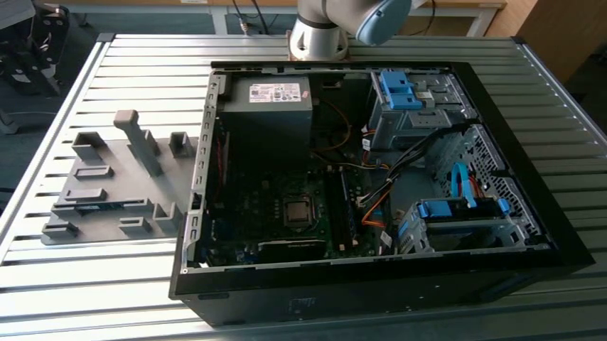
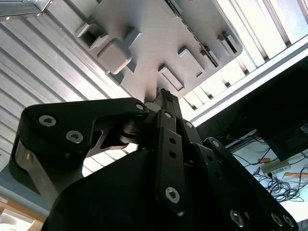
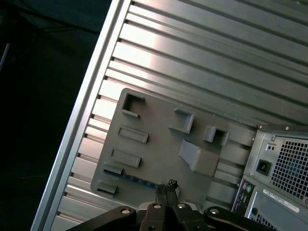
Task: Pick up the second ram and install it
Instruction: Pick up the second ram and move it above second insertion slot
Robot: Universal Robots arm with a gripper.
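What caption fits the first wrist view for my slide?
Gripper poised over the second ram lying in its grey holder on the slatted table.

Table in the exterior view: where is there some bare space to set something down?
The slatted table is bare beyond the grey holder plate, up to its far edge, and on the plate's near side, at the exterior view's left of the computer case. Crowded: the plate, with its blocks and the memory stick, and the open case, full of cables.
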